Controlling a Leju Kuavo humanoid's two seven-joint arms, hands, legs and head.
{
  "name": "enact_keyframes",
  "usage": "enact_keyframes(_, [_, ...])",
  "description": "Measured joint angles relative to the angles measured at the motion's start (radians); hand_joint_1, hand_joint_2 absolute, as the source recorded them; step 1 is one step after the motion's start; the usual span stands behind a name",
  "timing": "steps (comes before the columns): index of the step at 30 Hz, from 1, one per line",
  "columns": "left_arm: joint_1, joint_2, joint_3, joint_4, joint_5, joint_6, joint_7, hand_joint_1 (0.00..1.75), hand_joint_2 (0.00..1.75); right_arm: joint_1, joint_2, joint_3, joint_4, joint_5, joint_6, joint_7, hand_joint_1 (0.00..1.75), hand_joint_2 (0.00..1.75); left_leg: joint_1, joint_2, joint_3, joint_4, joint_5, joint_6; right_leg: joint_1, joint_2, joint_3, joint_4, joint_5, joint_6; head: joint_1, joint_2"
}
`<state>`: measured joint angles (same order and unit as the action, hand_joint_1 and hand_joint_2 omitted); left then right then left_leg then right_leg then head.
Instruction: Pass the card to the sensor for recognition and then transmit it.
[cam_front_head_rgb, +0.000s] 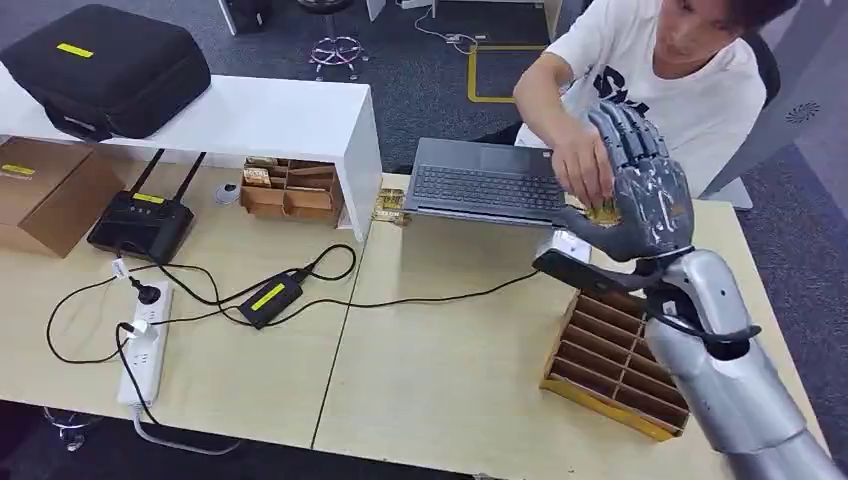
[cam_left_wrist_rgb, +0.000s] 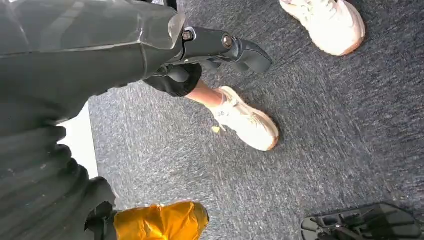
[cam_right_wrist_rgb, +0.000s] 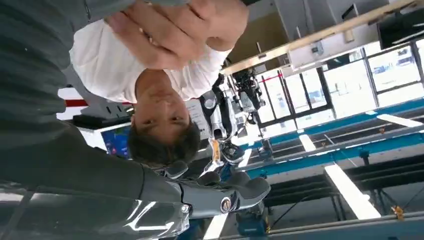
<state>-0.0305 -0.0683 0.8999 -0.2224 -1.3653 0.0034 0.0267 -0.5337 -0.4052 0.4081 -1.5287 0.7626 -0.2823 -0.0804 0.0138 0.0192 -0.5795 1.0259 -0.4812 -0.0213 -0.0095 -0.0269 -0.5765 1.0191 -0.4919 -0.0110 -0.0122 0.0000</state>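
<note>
- One right hand (cam_front_head_rgb: 640, 185) stands raised at the right of the head view, above the table's (cam_front_head_rgb: 440, 360) far edge, fingers up and slightly curled.
- One card (cam_front_head_rgb: 601, 211), small and yellowish-gold with a dark pattern, sits at the hand's palm, right of centre in the frame; a person's hand (cam_front_head_rgb: 580, 165) pinches it from above. I cannot tell whether the robot's fingers grip it or merely cradle it.
- In the right wrist view the person's hand (cam_right_wrist_rgb: 180, 30) fills the upper left, against the grey hand (cam_right_wrist_rgb: 45, 70); the card is hidden there.
- The left hand (cam_left_wrist_rgb: 45, 165) hangs over grey carpet at the left edge of its wrist view; whether it is clenched or loose cannot be told.
- One person in a white T-shirt (cam_front_head_rgb: 690, 95) sits at the upper right.
- One grey laptop (cam_front_head_rgb: 485, 180), open, lies at upper centre, just left of the card.
- Two wooden slotted trays: one (cam_front_head_rgb: 620, 360) at the lower right under the silver forearm, one (cam_front_head_rgb: 288, 188) beneath the white shelf (cam_front_head_rgb: 250, 115).
- One black case (cam_front_head_rgb: 105, 68) rests on the shelf at the upper left.
- One black router (cam_front_head_rgb: 140, 222), two aerials up, at the left.
- One cardboard box (cam_front_head_rgb: 45, 190) at the far left.
- One white power strip (cam_front_head_rgb: 145, 350) at the lower left, and one black power brick (cam_front_head_rgb: 268, 298) near centre left with cables running between.
</note>
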Motion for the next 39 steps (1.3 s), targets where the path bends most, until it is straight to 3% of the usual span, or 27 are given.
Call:
enact_keyframes(7, [0.005,0.0,0.013,0.0,0.013,0.0,0.0,0.0,1.75,0.194,-0.053,-0.127,-0.133,-0.007,-0.019,-0.049,0.0,1.75,0.0,-0.001,0.0,0.0,0.0,0.0,0.0,-0.001,0.0,0.0,0.0,0.0,0.0,0.0])
enact_keyframes(14, [0.008,0.0,0.031,0.0,0.02,0.0,0.0,0.0,1.75,0.325,-0.076,-0.203,-0.181,-0.01,-0.019,-0.06,0.0,1.75,0.0,0.0,0.0,0.0,-0.001,0.001,0.0,-0.001,0.0,0.0,0.0,0.0,0.0,0.0])
enact_keyframes(25, [0.009,0.0,0.049,0.0,0.021,0.0,0.0,0.0,1.75,0.417,-0.079,-0.267,-0.182,-0.017,0.007,-0.07,0.0,1.75,0.0,0.0,0.0,0.0,-0.001,0.001,0.0,-0.001,0.0,0.0,0.0,0.0,0.0,0.0])
enact_keyframes(39, [0.01,0.0,0.053,0.0,0.003,0.0,-0.001,0.0,1.75,0.422,-0.079,-0.289,-0.043,-0.008,0.068,-0.048,0.0,1.75,0.0,0.0,0.0,0.0,-0.001,0.001,0.0,-0.001,0.0,0.0,0.0,0.0,0.0,0.0])
